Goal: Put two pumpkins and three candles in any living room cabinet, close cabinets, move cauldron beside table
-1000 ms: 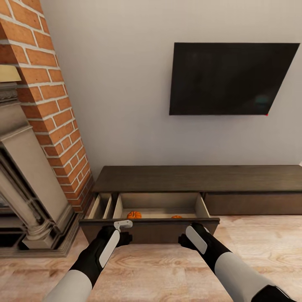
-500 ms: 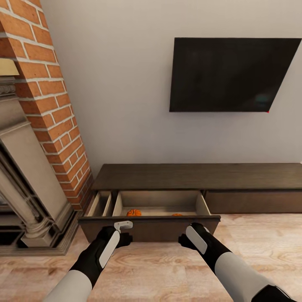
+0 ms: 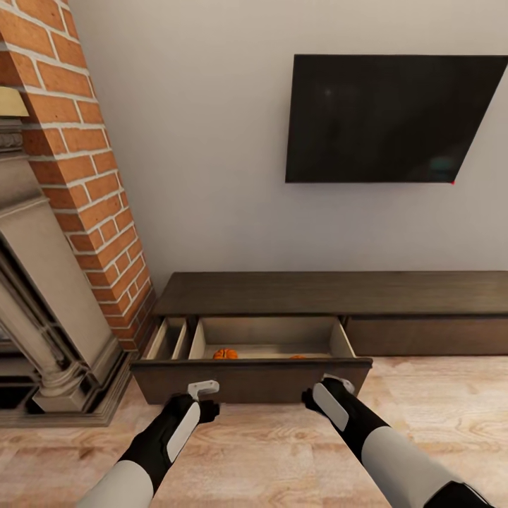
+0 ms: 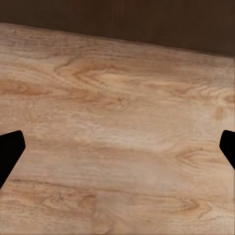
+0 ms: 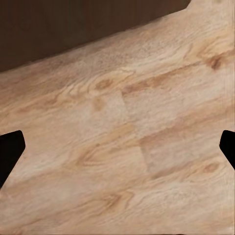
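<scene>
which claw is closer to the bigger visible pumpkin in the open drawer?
Left. The left claw sits just in front of the pumpkin, across the drawer front; the right claw is further along toward the drawer's other end.

Readable text: none
Black flat wall-mounted screen (image 3: pixel 384 120): blank, no brand
Dark-brown wooden low cabinet (image 3: pixel 331 293): no labels or numbers

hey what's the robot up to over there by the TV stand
It faces the long dark cabinet under the wall TV, with one drawer pulled open. Two orange pumpkins lie inside. Both arms reach low before the drawer front, left pincer and right pincer open and holding nothing, over the wood floor.
</scene>
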